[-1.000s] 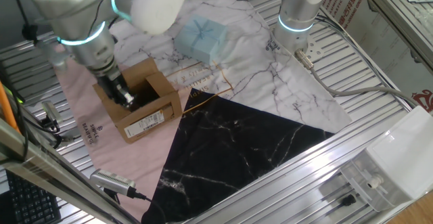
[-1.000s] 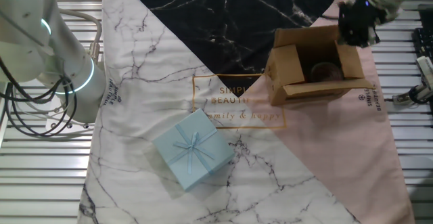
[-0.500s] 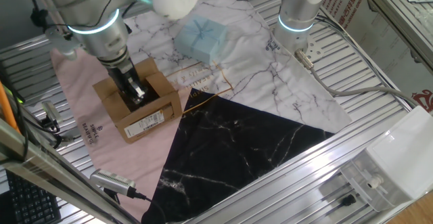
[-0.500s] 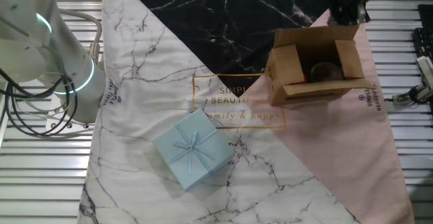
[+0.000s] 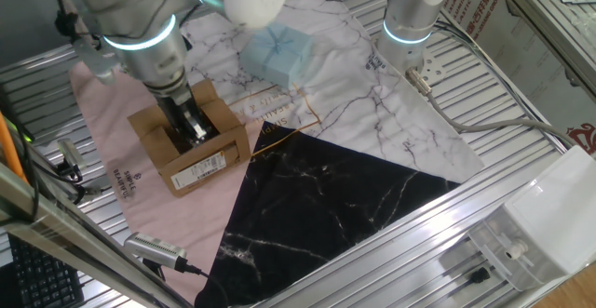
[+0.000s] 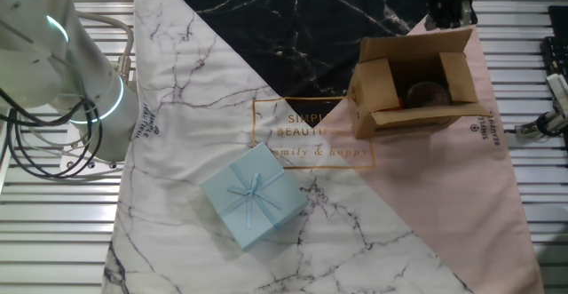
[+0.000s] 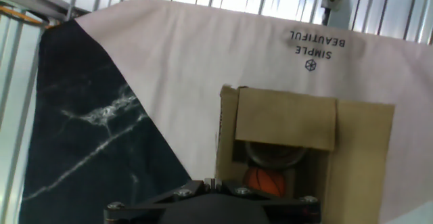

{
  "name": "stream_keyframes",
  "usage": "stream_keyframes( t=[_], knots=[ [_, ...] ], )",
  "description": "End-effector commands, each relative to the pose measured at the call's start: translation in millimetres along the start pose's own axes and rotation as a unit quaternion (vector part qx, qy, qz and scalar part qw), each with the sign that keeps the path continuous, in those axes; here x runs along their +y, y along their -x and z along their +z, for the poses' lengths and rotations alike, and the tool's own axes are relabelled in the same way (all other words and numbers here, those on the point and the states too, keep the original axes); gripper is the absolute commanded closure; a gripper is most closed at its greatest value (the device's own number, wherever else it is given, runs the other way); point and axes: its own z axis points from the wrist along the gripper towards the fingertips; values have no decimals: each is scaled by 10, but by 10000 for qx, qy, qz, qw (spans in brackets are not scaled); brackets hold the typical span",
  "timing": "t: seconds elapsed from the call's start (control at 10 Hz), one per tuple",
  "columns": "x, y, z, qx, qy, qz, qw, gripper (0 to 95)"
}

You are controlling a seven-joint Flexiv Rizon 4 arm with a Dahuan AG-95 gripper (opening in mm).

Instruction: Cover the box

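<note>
So over the last second the gripper (image 5: 193, 129) has slid from the box's (image 5: 191, 154) 9 o'clock edge across the opening toward its 3 o'clock flap, rising a bit on the way. In the other fixed view it has slipped almost out of the top of the picture, past the box's 12 o'clock flap. The box itself hasn't budged and the flaps look the same, the two short ones folded in, the two long ones still standing open. My read: it's lining up on a flap to fold it in, with the covering already started. The jaws are together, though they're a dark blur in the fixed view.

The box sits at about 9 o'clock on the cloth (image 5: 307, 113), on the pink corner, white label facing the near edge. The hand view shows something round and orange inside.

Moving right: the pale blue package (image 5: 277, 51) is at 12 o'clock on the white marble part, well apart from the box. The black marble triangle fills 5 o'clock. A second arm's base (image 5: 415, 15) stands at 2 o'clock with cables trailing off. The tabletop (image 5: 521, 94) is slatted aluminium.
</note>
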Motion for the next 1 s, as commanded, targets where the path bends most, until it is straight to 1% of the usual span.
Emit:
stream_keyframes(
  t=[0.1,0.4,0.5,0.7,1.0],
  knots=[
    [27,-57,64,-69,-12,10,10000,950],
    [48,-111,182,-140,-47,0,9999,950],
    [48,-119,191,-146,-53,-9,9999,950],
    [46,-121,195,-121,-113,-76,9998,950],
    [29,-120,204,-92,-231,-210,9995,950]
  ],
)
